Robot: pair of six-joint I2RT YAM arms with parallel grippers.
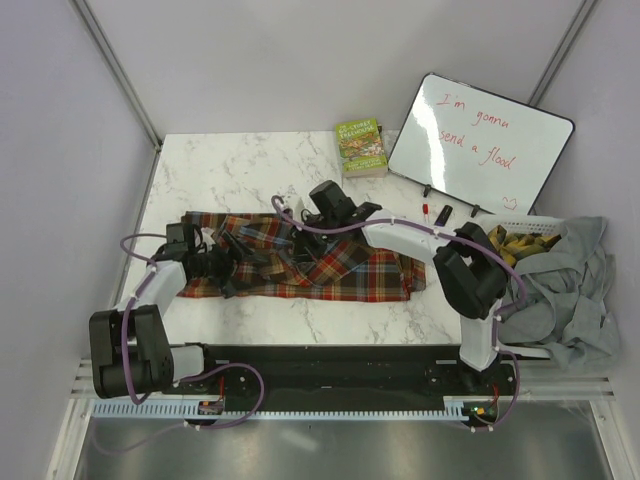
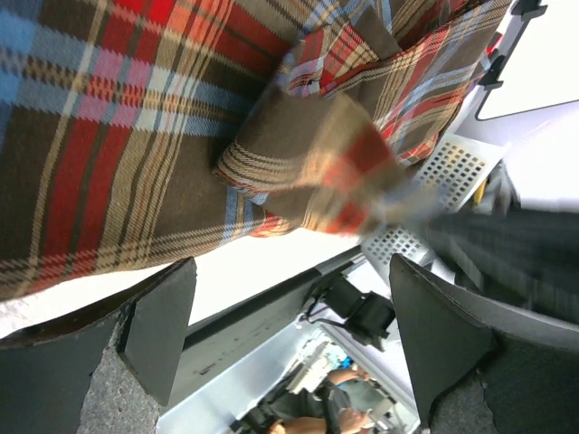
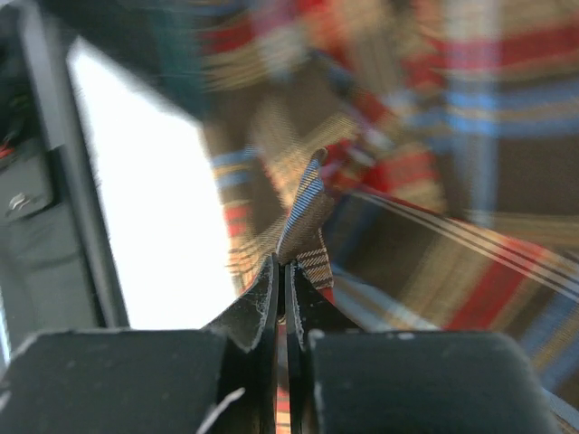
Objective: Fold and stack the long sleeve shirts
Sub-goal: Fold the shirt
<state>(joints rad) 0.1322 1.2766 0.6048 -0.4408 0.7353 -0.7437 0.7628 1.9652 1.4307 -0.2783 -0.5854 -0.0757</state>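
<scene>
One of the long sleeve shirts, a plaid flannel shirt (image 1: 340,268) in red-orange, brown and blue, lies spread across the middle of the marble table. My right gripper (image 1: 300,222) is over its upper middle. In the right wrist view the gripper (image 3: 288,264) is shut on a thin pinched fold of the plaid shirt (image 3: 470,181). My left gripper (image 1: 232,262) rests at the shirt's left part. In the left wrist view the gripper (image 2: 298,334) is wide open and holds nothing, while a bunched fold of the plaid shirt (image 2: 118,136) lies just beyond the fingertips.
A white basket (image 1: 540,222) at the right edge holds grey cloth (image 1: 570,290) and something yellow. A whiteboard (image 1: 480,145) with red writing leans at the back right, with a green book (image 1: 361,147) beside it. Small markers (image 1: 445,212) lie near the board.
</scene>
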